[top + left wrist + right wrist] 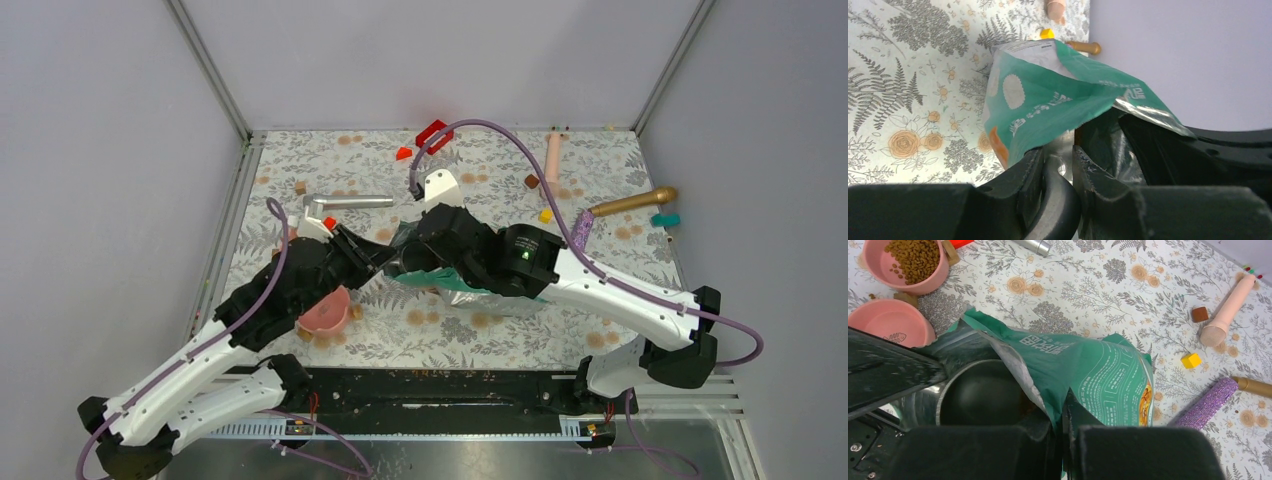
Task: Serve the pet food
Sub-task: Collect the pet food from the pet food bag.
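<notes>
Upper left, right wrist view: small brown kibble pellets (913,257) in round pink bowl (923,287); 2nd pink bowl (890,325) just below. Centre: teal-green foil pouch (1098,375), pinched at bottom centre by right gripper (1060,430). Left wrist view, bottom centre: left gripper (1058,155) clenched on same pouch's edge.

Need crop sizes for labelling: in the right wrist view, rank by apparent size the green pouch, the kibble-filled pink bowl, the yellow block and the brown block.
1. green pouch, largest, though nearest the camera.
2. kibble-filled pink bowl, partly cut off by the frame.
3. yellow block and brown block look alike; not ranked.
</notes>
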Controlling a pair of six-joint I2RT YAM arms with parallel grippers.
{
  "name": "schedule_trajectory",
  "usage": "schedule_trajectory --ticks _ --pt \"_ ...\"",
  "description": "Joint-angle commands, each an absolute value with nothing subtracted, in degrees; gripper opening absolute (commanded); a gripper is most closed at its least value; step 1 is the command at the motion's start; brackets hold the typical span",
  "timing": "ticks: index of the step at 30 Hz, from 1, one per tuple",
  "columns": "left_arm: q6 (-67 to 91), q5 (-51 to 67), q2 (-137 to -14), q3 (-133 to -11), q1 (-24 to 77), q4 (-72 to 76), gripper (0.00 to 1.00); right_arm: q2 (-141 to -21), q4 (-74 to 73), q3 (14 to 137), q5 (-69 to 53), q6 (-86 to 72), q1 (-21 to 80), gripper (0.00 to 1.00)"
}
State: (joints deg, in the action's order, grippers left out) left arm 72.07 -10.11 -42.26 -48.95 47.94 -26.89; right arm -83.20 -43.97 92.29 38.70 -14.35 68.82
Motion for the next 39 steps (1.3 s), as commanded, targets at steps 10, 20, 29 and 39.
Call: schedule_trajectory --ticks 10,20,29,39 --pt "78.0 -13.1 -25.7 -46.8 48.5 -24.6 0.0 -77.2 -39.5 94.9 39.6 -11.9 66.1 0.0" --pt "87.2 -19.4 -21.8 -44.0 48.5 -26.9 0.0 -76.0 -39.0 94.2 37.5 -12.6 66.1 0.0" --pt "87.0 -16.6 -33.0 -42.7 48.6 -9.0 0.0 -76.2 -39.0 91.8 33.7 -15.0 66.2 0.0" --pt "86.9 -14.4 -45.8 -48.6 50.8 -1.8 0.0 -77.6 -41.7 93.2 36.6 -15.0 66.1 0.0"
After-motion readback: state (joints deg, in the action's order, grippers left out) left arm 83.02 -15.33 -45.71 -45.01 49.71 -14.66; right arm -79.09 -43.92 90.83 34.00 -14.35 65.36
